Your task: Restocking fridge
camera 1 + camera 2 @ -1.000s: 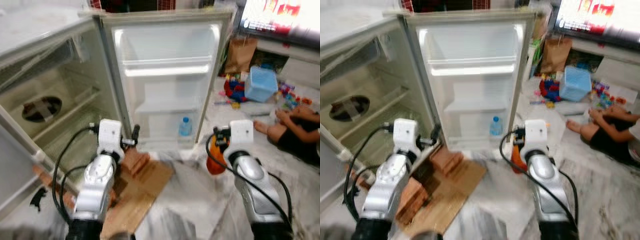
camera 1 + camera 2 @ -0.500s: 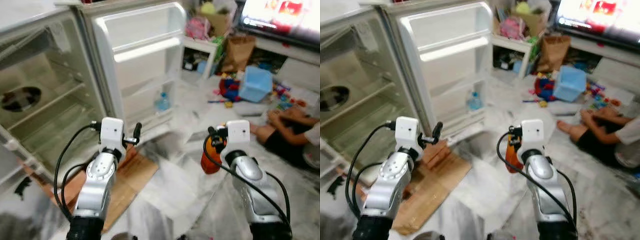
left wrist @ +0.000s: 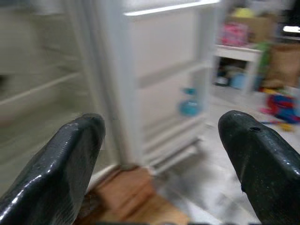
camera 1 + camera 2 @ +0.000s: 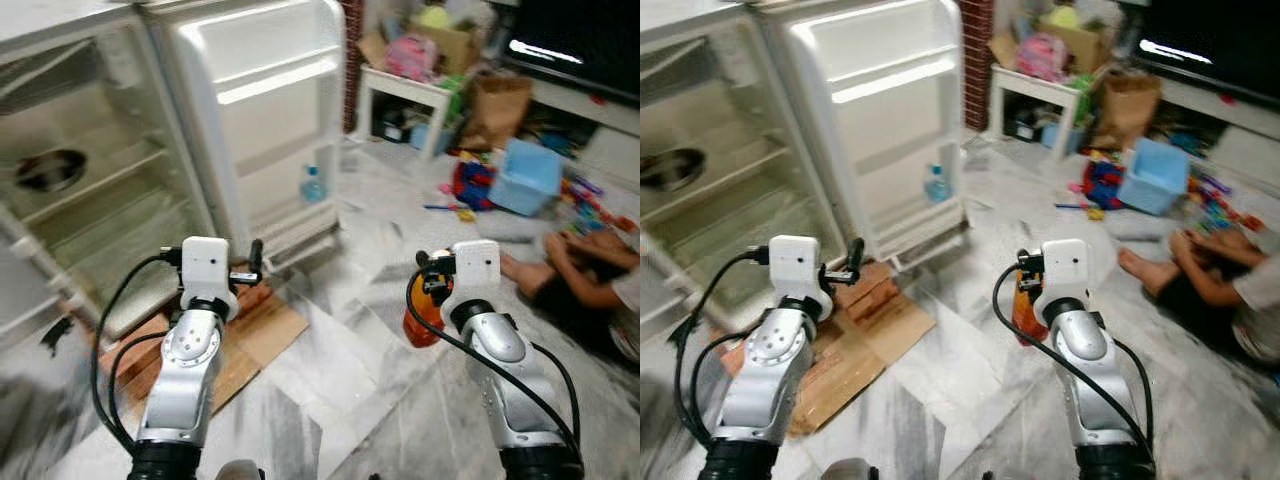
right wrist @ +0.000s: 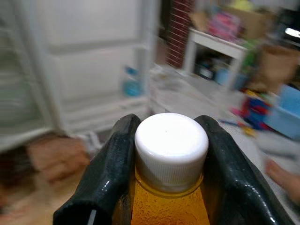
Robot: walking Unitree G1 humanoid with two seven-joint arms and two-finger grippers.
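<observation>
Your right gripper (image 5: 168,154) clamps the white-capped orange bottle (image 5: 169,187); left gripper (image 3: 159,154) gapes empty; open white fridge (image 4: 110,190) at ten o'clock awaits it.

The open fridge (image 4: 90,190) stands far left, its mostly bare shelves free to reach into; its swung door (image 4: 270,120) stands right of that opening, with a small water bottle (image 4: 312,186) on its lower rack. Cardboard (image 4: 250,335) lies on the floor before it. Scattered toys (image 4: 480,185) and a seated person's legs (image 4: 570,270) crowd the right; the middle floor lies open.
</observation>
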